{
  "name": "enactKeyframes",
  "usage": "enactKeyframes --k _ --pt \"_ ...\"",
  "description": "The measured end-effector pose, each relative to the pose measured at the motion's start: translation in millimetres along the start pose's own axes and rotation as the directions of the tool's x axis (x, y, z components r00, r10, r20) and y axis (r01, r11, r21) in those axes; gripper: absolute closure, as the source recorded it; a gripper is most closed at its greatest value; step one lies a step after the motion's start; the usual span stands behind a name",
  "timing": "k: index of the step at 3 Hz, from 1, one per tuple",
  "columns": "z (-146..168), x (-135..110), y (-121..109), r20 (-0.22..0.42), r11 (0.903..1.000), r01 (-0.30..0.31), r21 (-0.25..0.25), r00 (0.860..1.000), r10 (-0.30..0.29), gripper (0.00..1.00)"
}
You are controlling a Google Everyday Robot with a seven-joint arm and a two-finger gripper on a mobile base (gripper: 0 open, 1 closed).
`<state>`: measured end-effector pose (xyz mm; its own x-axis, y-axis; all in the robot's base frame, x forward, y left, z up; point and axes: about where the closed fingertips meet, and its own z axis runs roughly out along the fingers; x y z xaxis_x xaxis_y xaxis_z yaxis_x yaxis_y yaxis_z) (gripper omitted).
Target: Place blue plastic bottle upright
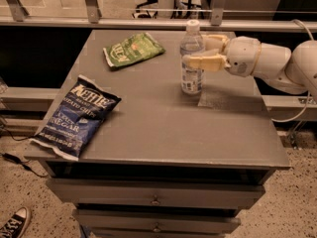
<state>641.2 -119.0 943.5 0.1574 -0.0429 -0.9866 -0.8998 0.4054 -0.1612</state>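
Your gripper [194,50] is opening around the blue plastic bottle [191,81], which stands upright on the table's [163,128] far-right area.

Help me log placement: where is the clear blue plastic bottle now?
The blue plastic bottle stands upright on the grey table, right rear part, right of the green chip bag, with the white gripper at its upper half.

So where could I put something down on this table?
The wide front and middle of the table, between the blue chip bag and the right edge, is bare. The back is crowded: the green bag, and the gripper letting go of the upright blue plastic bottle.
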Motion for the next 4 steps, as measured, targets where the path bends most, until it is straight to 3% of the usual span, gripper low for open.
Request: enactKeyframes --k 3,4 --pt "-4.8 14.4 -4.0 -0.018 0.9986 -0.052 0.007 0.998 0.052 0.15" --pt "-8.5 18.2 -4.0 -0.028 0.9982 -0.059 0.012 0.998 0.059 0.00"
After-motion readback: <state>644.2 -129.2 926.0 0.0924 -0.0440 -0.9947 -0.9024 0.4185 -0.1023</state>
